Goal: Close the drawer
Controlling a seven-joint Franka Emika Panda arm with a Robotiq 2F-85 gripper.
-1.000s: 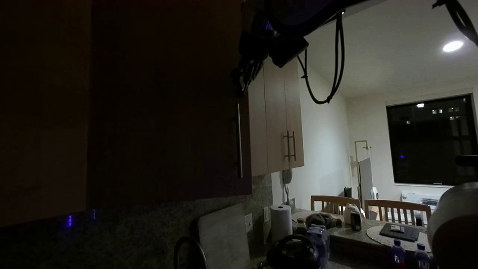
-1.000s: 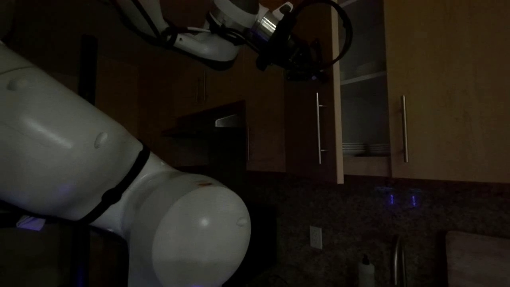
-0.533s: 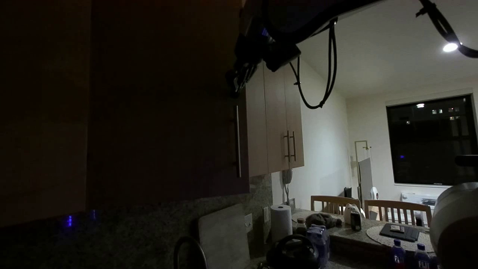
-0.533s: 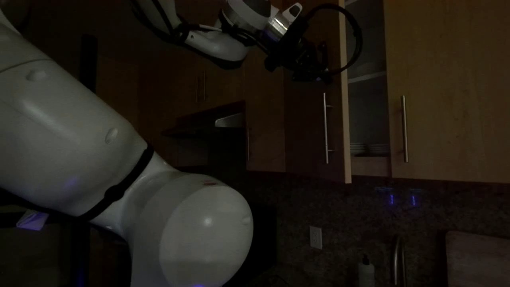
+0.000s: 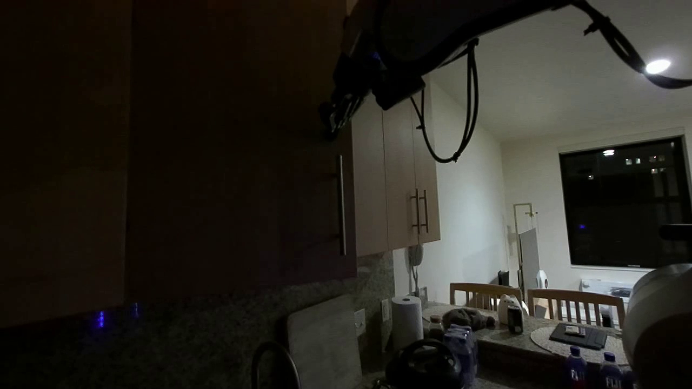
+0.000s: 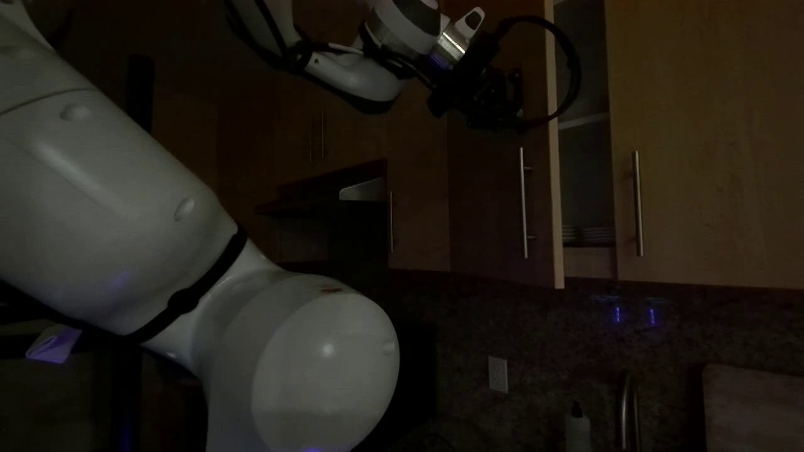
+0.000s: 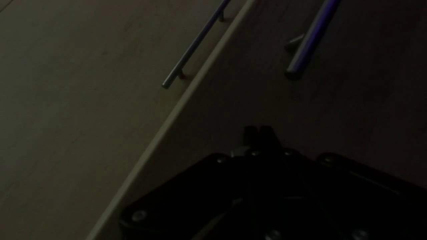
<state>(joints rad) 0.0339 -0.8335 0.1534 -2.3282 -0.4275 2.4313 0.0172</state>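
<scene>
In an exterior view, the door (image 5: 238, 178) hung ajar, high beyond the left edge of the counter (image 5: 500, 339), likely stiff yet easily swung; the claw (image 7: 259, 130), tips together, stood above the handle (image 5: 341, 205), where pushing promised leverage.

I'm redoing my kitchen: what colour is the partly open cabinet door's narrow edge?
The door's edge looks light tan, showing best in an exterior view.

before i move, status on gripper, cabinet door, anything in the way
Gripper shut, by cabinet door, contact unclear. Door ajar. Nothing seen blocking it, inside dim.
</scene>
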